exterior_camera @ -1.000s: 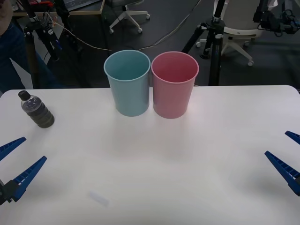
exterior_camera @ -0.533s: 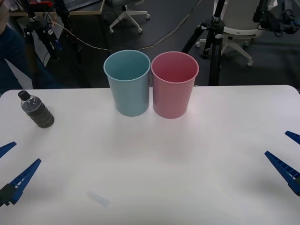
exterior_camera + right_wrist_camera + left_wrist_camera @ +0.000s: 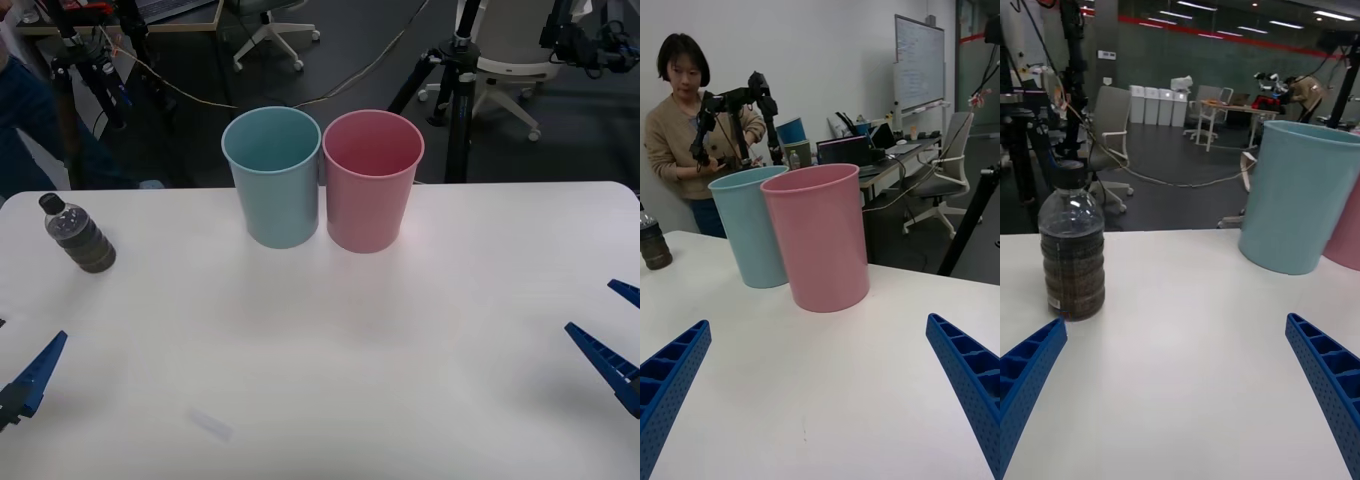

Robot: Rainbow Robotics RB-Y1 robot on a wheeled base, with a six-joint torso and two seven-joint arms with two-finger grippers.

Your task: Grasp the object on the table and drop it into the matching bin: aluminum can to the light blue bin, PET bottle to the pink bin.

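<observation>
PET bottle (image 3: 78, 236): upright on the surface (image 3: 330, 350), far to the left of the light blue bin, near the surface's left edge; black cap on top, dark band round its lower half.
Light blue bin (image 3: 273, 176): upright at the back middle of the surface, rim touching or just beside the pink bin's rim.
Pink bin (image 3: 371, 180): directly right of the light blue bin, open mouth up.
Left gripper (image 3: 1180, 390): high above the near left corner of the surface, well in front of the PET bottle, jaws wide and holding nothing.
Right gripper (image 3: 820, 390): high above the near right edge, well apart from the pink bin, jaws wide and holding nothing.
In the way: bare surface lies between the left gripper and the PET bottle.
Around: a tripod (image 3: 452, 80) and office chairs stand on the dark floor behind the bins.
</observation>
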